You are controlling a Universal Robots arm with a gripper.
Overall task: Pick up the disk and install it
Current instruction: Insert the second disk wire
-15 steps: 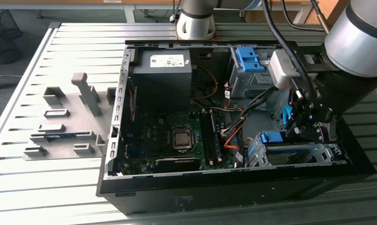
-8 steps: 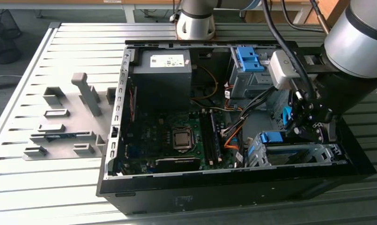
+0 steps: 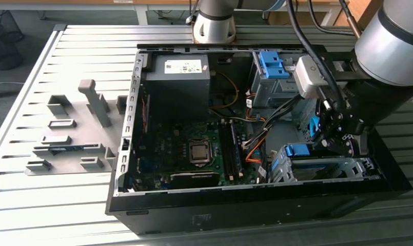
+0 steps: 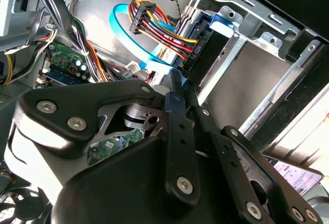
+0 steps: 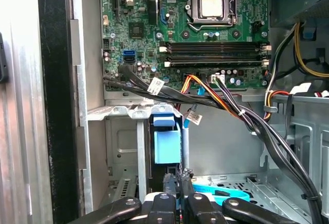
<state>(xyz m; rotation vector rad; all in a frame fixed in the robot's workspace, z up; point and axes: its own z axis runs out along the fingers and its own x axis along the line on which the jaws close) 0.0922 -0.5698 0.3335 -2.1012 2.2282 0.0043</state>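
The disk [image 5: 167, 143] stands on edge in a slot of the metal drive cage [image 5: 121, 113], its blue carrier facing my fingers. In the second wrist view the disk [image 4: 206, 43] shows a dark edge with a blue end, set into the cage [image 4: 267, 54]. In the exterior view its blue carrier [image 3: 298, 150] sits in the cage [image 3: 343, 166] at the case's near corner on the exterior view's right. My gripper [image 5: 178, 176] [image 4: 174, 77] [image 3: 326, 143] is shut, tips right at the carrier's end. Whether they touch it I cannot tell.
The open black computer case [image 3: 261, 202] lies on a slatted table [image 3: 69, 205]. Inside are the motherboard [image 5: 205, 34], a power supply [image 3: 179, 77], cable bundles [image 5: 221, 100] crossing near the cage, a blue flat cable [image 4: 131, 41] and a second blue carrier [image 3: 271, 64]. Grey fixtures [image 3: 76, 138] stand beside the case.
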